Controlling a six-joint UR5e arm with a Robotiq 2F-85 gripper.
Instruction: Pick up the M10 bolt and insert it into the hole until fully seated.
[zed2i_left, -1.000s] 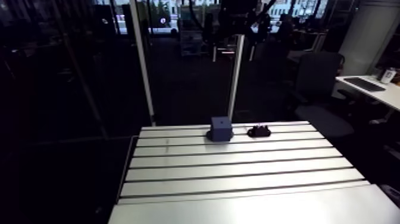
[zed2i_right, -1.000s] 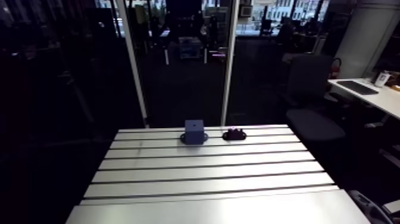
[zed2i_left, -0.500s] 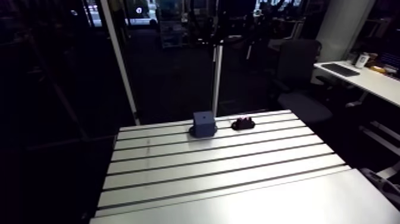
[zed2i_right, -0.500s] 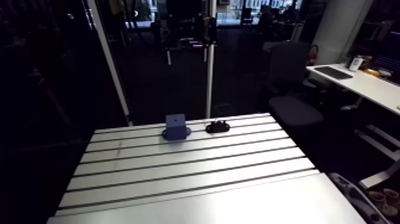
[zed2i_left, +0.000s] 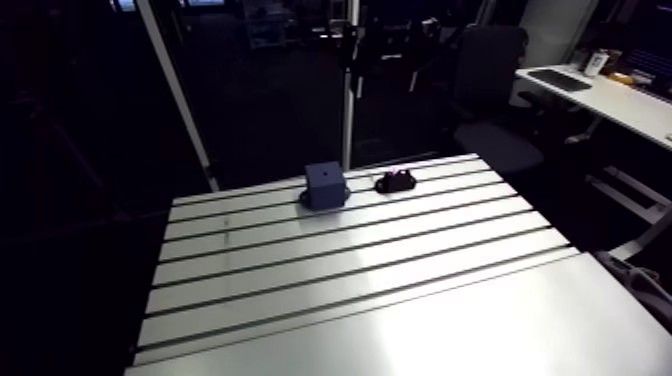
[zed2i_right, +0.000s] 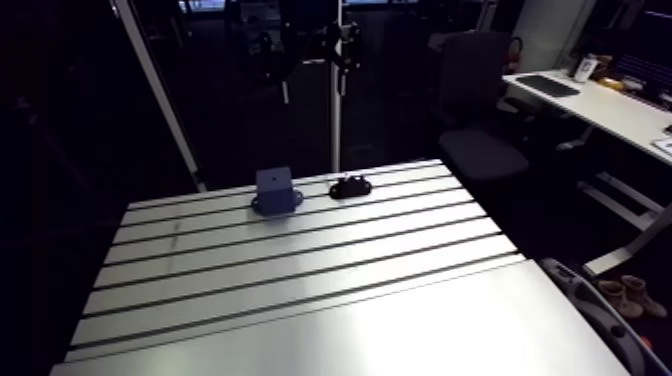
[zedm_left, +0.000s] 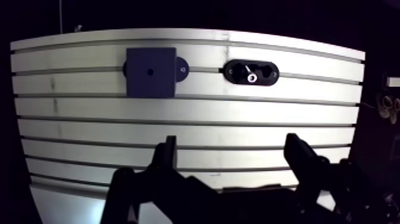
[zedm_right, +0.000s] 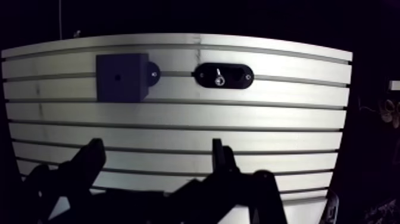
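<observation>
A dark blue block (zedm_left: 150, 72) with a small hole in its top face stands near the far edge of the slotted table (zedm_left: 196, 128). Beside it lies a black oval holder (zedm_left: 266, 72) with the bolt (zedm_left: 252, 77) standing in it, its bright metal end showing. In the wrist view my gripper (zedm_left: 233, 156) hangs high above the table's near half, well short of both. Its dark fingers (zedm_left: 169, 154) are spread wide with nothing between them. The arm view shows the block (zed2i_left: 324, 185) and the holder (zed2i_left: 395, 182) side by side at the table's far end.
The aluminium table (zed2i_left: 400, 290) has long slots running across it. A thin upright post (zed2i_left: 347, 90) rises just behind the table's far edge, close to the block. An office chair (zed2i_left: 490, 100) stands off the table's far right corner.
The arm view has shifted, so the camera has moved with the arm. Block and holder keep their places on the table.
</observation>
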